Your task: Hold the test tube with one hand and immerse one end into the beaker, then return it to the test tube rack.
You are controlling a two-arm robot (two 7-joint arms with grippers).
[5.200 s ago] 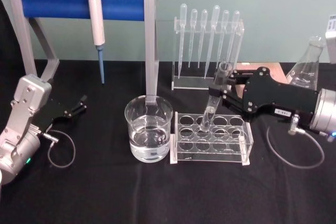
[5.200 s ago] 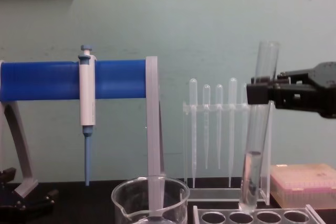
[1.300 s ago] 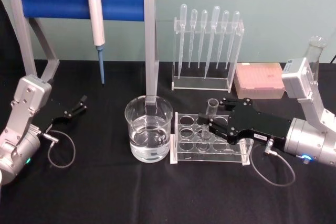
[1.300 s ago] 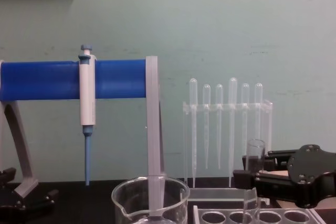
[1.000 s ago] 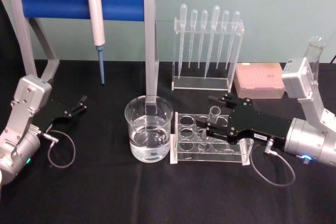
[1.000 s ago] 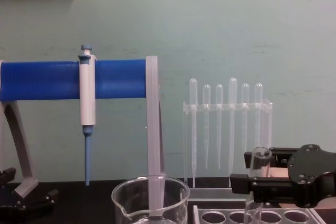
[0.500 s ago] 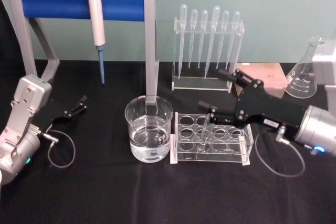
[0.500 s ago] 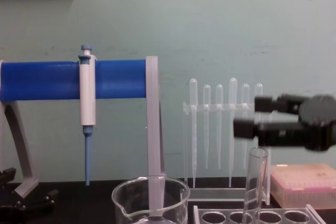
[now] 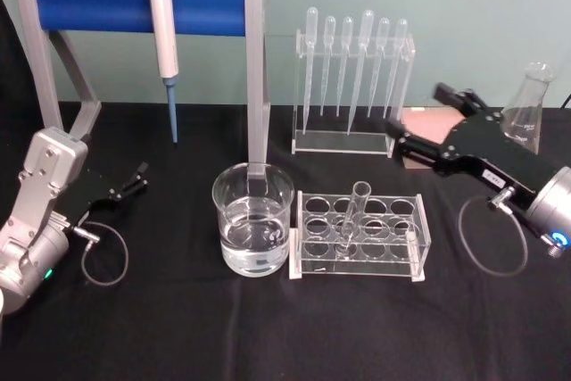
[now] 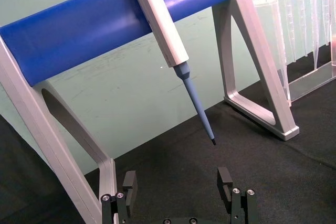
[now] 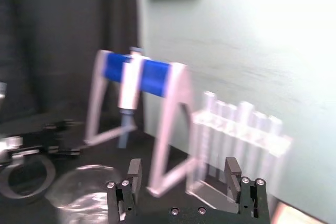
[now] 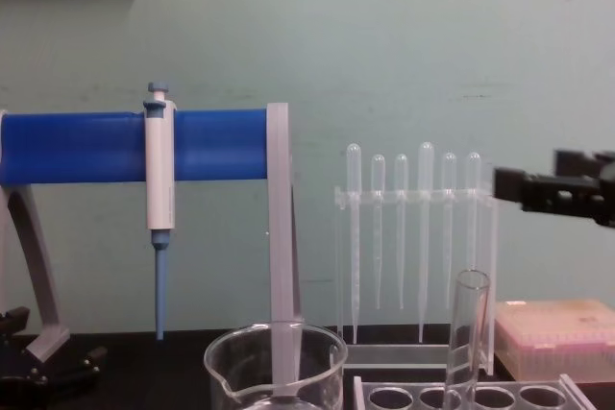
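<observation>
Pulling clear of the rack without brushing the glass is what this step calls for, so the right gripper (image 9: 426, 122) should lift away up and to the right, well apart from the test tube (image 9: 350, 216). From the head, that tube leans in a middle hole of the clear plastic rack (image 9: 417, 252), just right of the beaker (image 9: 252, 219), which holds clear liquid. The right gripper's fingers are spread and empty, above and to the right of the tube, to the right of the pipette stand (image 9: 350, 142). The left gripper (image 9: 136, 178) rests on the black cloth at far left.

On the left wrist, the left gripper (image 10: 180, 182) has its fingers apart with nothing between, below the pipettor (image 10: 172, 51) tip.

On the right wrist, the right gripper (image 11: 184, 177) likewise stands parted and bare.

From the chest, the test tube (image 12: 466, 333) stands free in the rack, and the right gripper (image 12: 538, 189) is higher up at the right edge.
</observation>
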